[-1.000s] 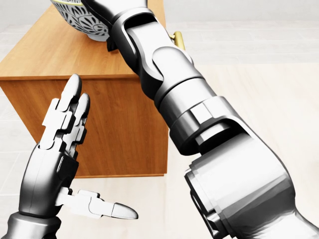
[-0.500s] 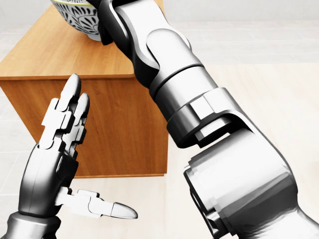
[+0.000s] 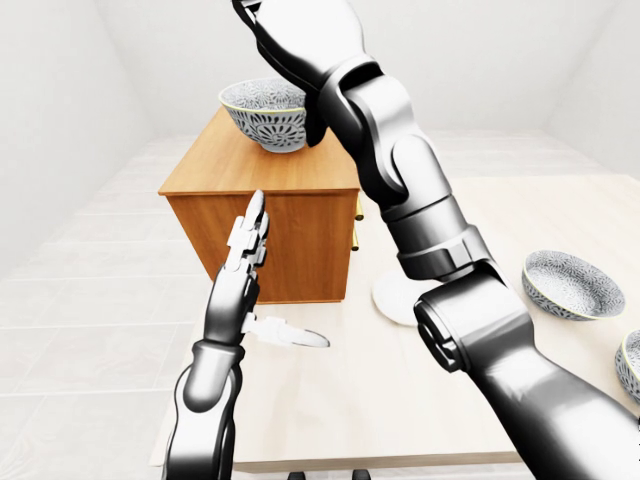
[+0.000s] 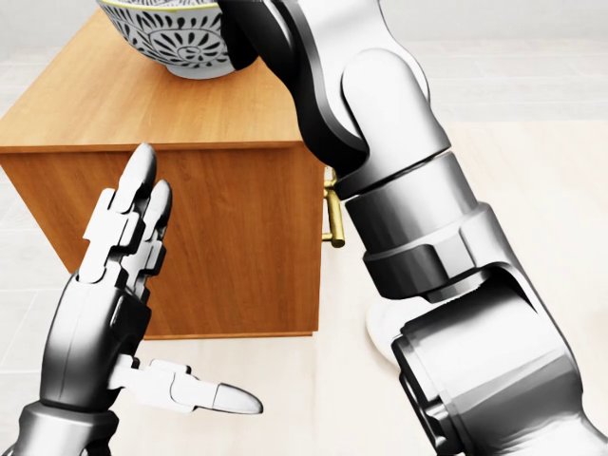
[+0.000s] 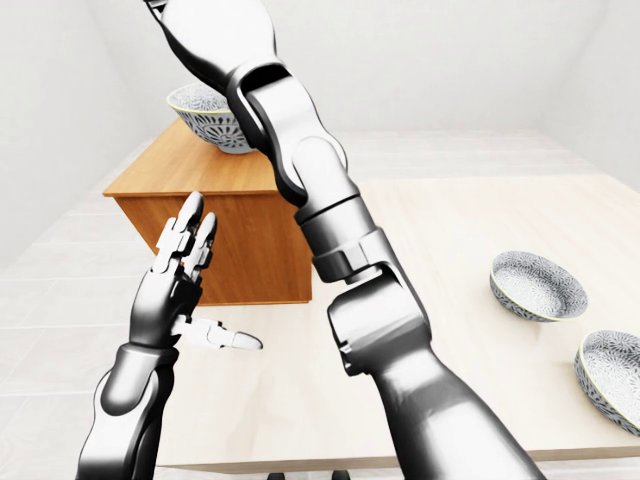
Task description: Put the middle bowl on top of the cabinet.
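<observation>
Pale wood tabletop fills the near part of the eye views, with white walls and a light tiled floor around it. Closest on the left, the left hand is raised with its fingers straight and pressed together, pointing up, and the thumb stuck out to the right. It is open and holds nothing.

On the right, the right arm rises from the bottom corner and slants up and left across the views. Its hand runs off the top edge of both eye views, so I cannot tell how it is set.

Over at the right of the table sit two patterned bowls, one bowl whole and a nearer bowl cut by the edge. A white disc lies partly behind the arm.

Beyond the left hand stands the wooden cabinet, a brass handle on its right side. The middle bowl sits upright on the cabinet's top, near the middle, with the right arm just beside it.
</observation>
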